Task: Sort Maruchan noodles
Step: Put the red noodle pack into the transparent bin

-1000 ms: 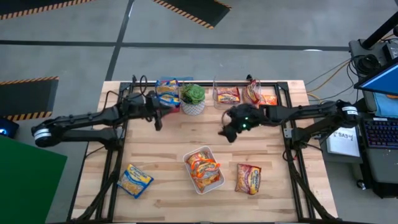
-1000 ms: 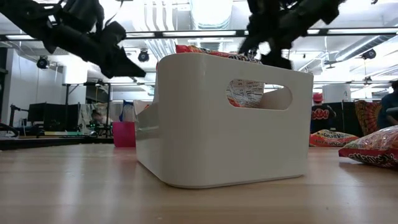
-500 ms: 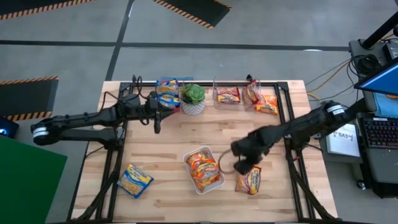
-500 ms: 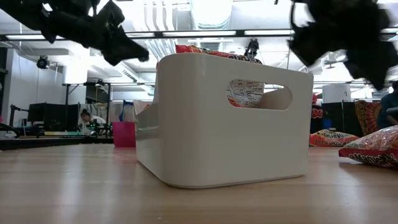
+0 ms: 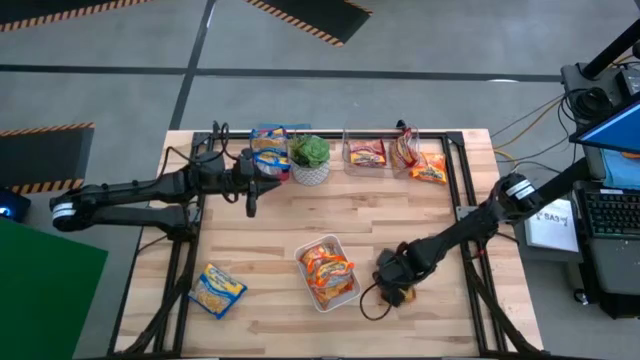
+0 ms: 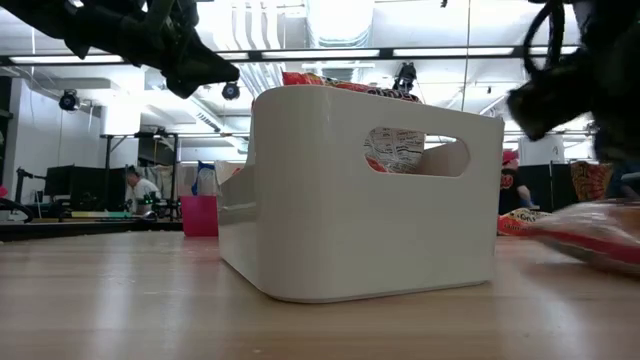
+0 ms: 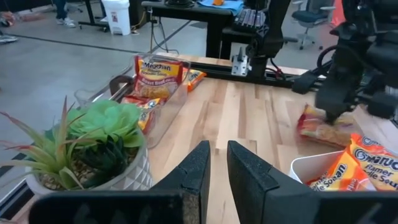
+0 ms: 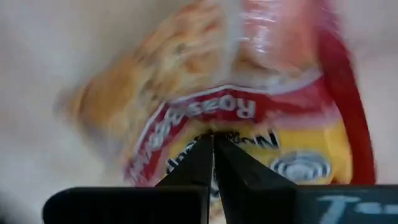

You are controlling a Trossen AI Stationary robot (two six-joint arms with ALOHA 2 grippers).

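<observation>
Your right gripper (image 5: pixel 394 284) has swung from the far bins down onto the red-edged noodle packet (image 7: pixel 324 126) beside the white bin (image 5: pixel 345 296), jaws clenched on its wrapper. Your left gripper (image 5: pixel 252 190) hovers near the potted plant (image 5: pixel 310 154), jaws nearly closed, holding nothing.

High view: straight down over the whole table (image 5: pixel 270 215).
Low view: tabletop height, level, close behind the white bin (image 6: pixel 360 190).
Left wrist view: forward across the table, sharing that bin.
Right wrist view: pressed close against a red-edged packet (image 8: pixel 249 112).
</observation>
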